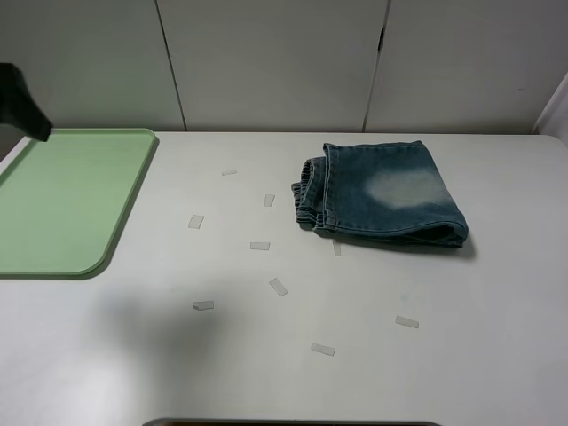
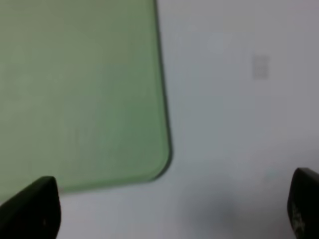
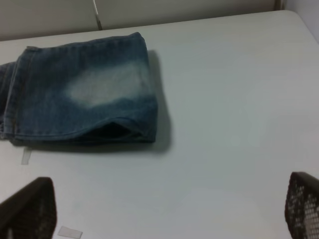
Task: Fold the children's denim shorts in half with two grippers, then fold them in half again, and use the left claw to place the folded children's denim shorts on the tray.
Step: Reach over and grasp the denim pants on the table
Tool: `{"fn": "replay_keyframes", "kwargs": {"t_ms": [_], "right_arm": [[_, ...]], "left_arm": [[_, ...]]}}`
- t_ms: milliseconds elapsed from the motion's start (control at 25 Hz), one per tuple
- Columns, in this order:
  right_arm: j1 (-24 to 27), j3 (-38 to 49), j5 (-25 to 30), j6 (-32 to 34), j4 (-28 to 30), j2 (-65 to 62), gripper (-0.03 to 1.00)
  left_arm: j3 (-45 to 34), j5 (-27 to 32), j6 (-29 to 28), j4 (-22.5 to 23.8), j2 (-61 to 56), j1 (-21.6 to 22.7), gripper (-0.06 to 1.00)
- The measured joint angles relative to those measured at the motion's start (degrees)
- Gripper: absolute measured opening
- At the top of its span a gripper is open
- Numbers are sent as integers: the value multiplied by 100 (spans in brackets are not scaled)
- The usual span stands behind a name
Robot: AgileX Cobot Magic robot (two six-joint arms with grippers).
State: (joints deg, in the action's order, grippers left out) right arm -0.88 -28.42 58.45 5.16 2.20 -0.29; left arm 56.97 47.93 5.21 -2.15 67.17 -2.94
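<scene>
Lying folded right of centre on the white table: the children's denim shorts, waistband toward the middle, whitish worn patch up, well apart from the pale green tray, cut off at the left edge. Scattered across the table: small tape strips. Left claw only a blurred pair of black tips at the bottom corners, spread wide over the tray's rounded corner, empty. Right gripper likewise cropped, fingers wide apart, holding nothing, well away from the shorts. Black arm part cut off upper left.
</scene>
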Motion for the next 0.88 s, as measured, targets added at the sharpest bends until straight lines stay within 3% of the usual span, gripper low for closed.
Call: {"fn": "replay_keyframes", "kwargs": {"t_ms": [80, 240, 520, 720, 880], "right_arm": [[0, 0, 0, 0, 0, 0, 69], [0, 0, 0, 0, 0, 0, 69], [0, 0, 0, 0, 0, 0, 69], [0, 0, 0, 0, 0, 0, 69], [0, 0, 0, 0, 0, 0, 69]], "left_arm": [[99, -129, -5, 0, 222, -122, 90], [424, -880, -296, -65, 1217, -996, 90], [812, -1554, -392, -749, 2345, -2161, 90], [1106, -1817, -397, -1132, 2993, -2729, 90], [1263, -1842, -397, -1188, 3319, -3027, 90]]}}
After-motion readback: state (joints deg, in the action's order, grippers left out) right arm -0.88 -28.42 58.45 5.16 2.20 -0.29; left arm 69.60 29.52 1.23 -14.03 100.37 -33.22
